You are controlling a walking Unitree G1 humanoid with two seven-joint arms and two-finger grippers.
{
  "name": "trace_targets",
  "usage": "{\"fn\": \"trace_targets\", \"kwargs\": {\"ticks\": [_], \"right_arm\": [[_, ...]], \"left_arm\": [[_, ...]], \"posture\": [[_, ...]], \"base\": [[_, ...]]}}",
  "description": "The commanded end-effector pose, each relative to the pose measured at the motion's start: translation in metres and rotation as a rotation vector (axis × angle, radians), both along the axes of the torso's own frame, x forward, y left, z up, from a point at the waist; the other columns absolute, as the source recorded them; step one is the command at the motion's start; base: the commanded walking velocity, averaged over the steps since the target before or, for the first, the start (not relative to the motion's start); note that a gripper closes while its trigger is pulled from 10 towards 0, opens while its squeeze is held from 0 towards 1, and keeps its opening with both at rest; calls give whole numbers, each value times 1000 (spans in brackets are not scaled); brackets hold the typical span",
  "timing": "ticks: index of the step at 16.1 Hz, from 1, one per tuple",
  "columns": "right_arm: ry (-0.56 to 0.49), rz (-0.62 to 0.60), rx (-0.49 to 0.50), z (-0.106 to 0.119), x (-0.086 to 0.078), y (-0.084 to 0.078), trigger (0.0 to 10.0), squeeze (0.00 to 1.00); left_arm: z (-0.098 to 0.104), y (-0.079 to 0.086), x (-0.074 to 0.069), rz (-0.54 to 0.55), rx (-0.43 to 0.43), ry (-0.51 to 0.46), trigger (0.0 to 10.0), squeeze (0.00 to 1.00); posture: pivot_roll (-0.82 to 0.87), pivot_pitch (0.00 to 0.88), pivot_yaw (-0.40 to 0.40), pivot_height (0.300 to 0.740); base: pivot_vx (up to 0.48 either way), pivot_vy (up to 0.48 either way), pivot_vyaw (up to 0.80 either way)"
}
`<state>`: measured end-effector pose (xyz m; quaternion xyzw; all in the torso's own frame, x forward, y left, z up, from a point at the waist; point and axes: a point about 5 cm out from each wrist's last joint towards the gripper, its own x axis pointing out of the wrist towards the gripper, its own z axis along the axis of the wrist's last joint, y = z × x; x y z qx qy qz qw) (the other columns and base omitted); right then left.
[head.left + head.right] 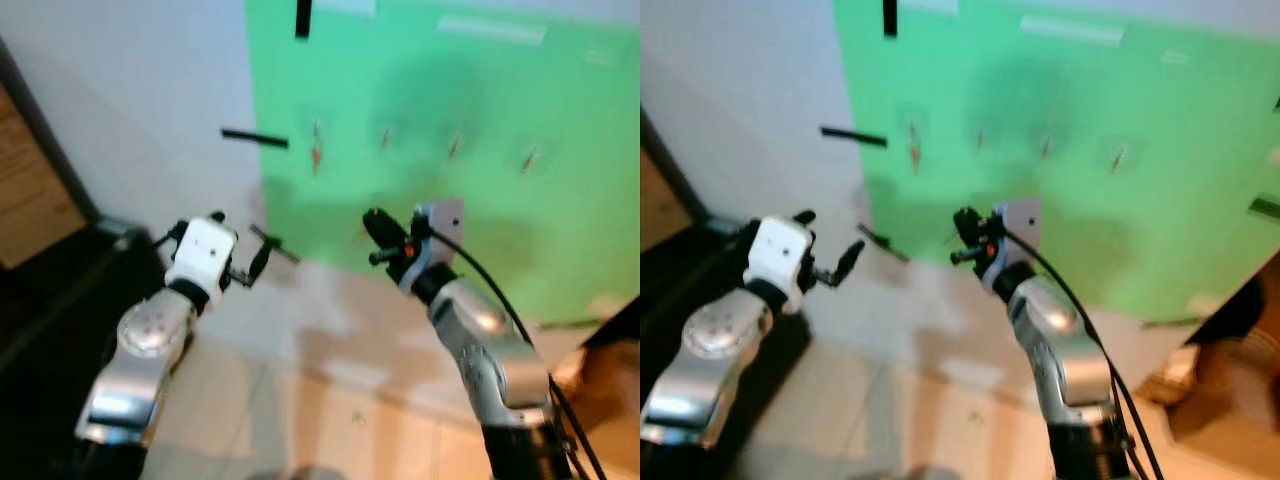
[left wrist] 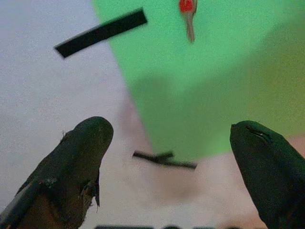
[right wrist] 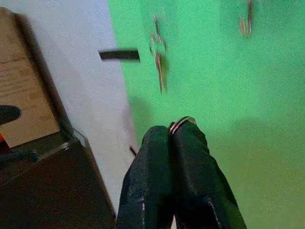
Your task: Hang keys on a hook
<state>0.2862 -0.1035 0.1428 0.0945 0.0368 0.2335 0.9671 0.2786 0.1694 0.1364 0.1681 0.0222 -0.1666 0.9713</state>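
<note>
The keys are hard to see. In the right wrist view a thin metal key ring (image 3: 183,121) peeks out from between the tips of the right hand (image 3: 176,138). Its two black fingers are pressed tight together on the ring. The rest of the keys is hidden, so how many there are cannot be told.

The right hand (image 1: 385,240) is held up in front of a green board (image 1: 480,200) on the wall. A row of small hooks (image 1: 455,147) sticks out of the board higher up, well apart from the hand. One hook near the board's left edge already has a key (image 3: 160,71) hanging from it, with a bit of red (image 2: 187,5) at its top.

The left hand (image 1: 258,262) is raised off to the side, near the white wall. Its fingers (image 2: 83,143) are spread wide and hold nothing.

Strips of black tape (image 1: 254,138) sit at the board's edge.

So the keys look picked up and carried to the board. Getting the ring up to a free hook, slipping it on and letting go are not yet done.
</note>
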Motion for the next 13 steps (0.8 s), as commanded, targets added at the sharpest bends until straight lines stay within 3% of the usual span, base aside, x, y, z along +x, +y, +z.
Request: {"fn": "trace_targets", "kwargs": {"ticks": [1,3,5,9,13], "right_arm": [[-13,-13,-12,4,1,-3,10000,0],[-15,-37,-31,4,2,-6,10000,0],[-27,-105,-122,-1,3,-14,10000,0],[7,-294,-124,-10,3,-34,10000,0],[4,-371,-191,-13,2,-41,10000,0]], "left_arm": [[5,-3,4,12,-8,-23,10000,90],[5,-4,4,29,-10,-26,10000,71],[3,-4,3,36,-10,-18,10000,78],[0,-4,4,53,-31,-15,10000,98],[-1,-6,5,50,-35,-7,10000,106]], "posture": [[-33,0,25,740],[-32,0,21,740],[-30,0,16,740],[-42,0,22,740],[-50,0,31,740]], "base": [[0,0,0],[0,0,0],[0,0,0],[0,0,0],[269,0,0]]}}
